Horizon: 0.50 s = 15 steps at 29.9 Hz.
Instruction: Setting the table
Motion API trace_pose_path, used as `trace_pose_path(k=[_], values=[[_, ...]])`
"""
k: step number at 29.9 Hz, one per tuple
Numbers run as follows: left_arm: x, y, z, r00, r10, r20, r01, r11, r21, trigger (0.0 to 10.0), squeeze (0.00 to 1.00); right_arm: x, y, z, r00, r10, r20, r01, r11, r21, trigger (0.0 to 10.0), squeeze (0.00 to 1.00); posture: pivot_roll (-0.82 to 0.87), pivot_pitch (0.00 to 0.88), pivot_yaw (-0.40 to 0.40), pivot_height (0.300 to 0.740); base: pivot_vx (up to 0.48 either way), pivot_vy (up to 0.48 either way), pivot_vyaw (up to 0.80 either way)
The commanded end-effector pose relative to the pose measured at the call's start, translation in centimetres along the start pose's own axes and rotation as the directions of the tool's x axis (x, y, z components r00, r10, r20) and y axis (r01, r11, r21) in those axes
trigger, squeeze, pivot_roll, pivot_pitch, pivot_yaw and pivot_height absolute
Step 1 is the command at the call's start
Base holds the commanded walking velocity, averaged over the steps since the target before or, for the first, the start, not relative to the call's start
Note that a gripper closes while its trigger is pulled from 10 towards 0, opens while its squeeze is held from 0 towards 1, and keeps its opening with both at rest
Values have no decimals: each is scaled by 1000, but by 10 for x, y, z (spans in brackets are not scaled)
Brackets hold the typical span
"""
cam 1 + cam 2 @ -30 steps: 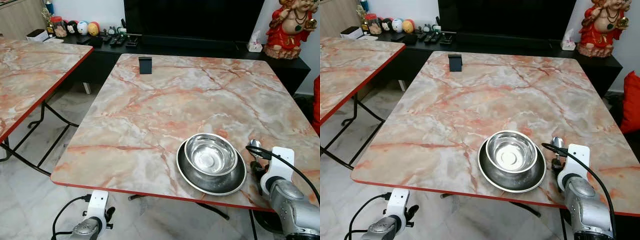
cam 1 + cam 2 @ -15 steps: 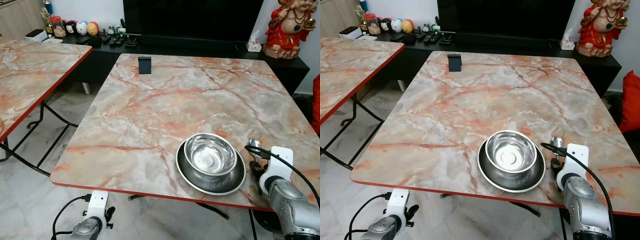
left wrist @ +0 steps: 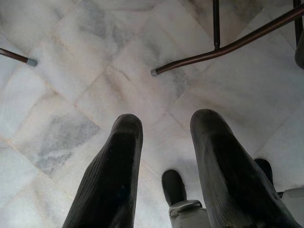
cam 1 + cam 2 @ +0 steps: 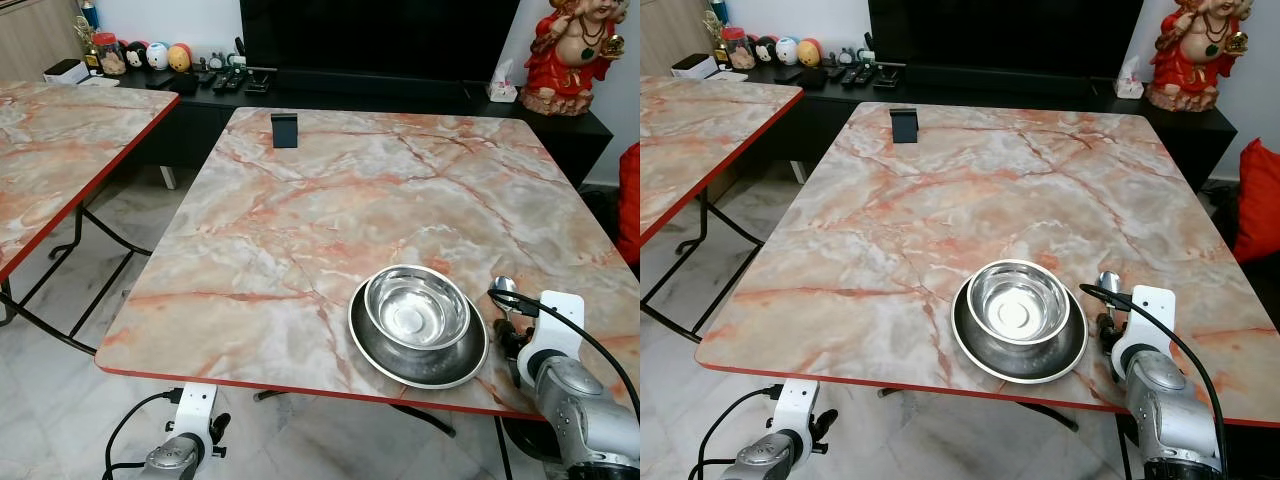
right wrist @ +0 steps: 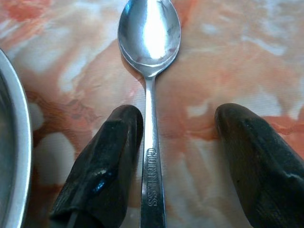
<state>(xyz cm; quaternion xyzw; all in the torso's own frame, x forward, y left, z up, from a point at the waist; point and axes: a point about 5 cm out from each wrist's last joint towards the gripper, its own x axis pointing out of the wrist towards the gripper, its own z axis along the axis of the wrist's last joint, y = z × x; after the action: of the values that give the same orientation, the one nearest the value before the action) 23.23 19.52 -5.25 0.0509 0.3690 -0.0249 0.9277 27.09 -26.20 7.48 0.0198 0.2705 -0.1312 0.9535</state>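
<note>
Our right gripper [image 5: 178,164] rests spread over the spoon [image 5: 149,71], whose handle lies against one finger; the plate [image 5: 12,142] sits just beside it.

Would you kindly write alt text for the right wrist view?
A steel spoon lies bowl-up on the pink marbled table, its handle between the open fingers of the right claw, close beside one black finger. A metal plate's rim curves along one edge.
</note>
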Motion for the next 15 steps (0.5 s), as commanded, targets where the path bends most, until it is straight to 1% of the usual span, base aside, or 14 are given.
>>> trace_pose_path(k=[1, 4, 9, 15], values=[[0, -1, -3, 1000, -5, -26, 5, 1000, 7, 10000, 0, 2, 7, 2, 1000, 28, 6, -28, 1000, 10, 10000, 0, 6, 0, -21, 740, 0, 0, 0], [0, -1, -3, 1000, -4, -27, 4, 1000, 7, 10000, 0, 2, 10, 8, 998, 43, 42, -44, 999, 22, 10000, 0, 7, 0, -20, 740, 0, 0, 0], [0, -1, -3, 1000, -4, -26, 4, 1000, 8, 10000, 0, 2, 11, 10, 998, 49, 49, -50, 999, 20, 10000, 0, 8, 0, -21, 740, 0, 0, 0], [0, -1, -4, 1000, -4, -27, 4, 1000, 4, 10000, 0, 1, 3, 14, 997, -5, 79, 4, 1000, 10, 10000, 0, 9, 0, -21, 740, 0, 0, 0]])
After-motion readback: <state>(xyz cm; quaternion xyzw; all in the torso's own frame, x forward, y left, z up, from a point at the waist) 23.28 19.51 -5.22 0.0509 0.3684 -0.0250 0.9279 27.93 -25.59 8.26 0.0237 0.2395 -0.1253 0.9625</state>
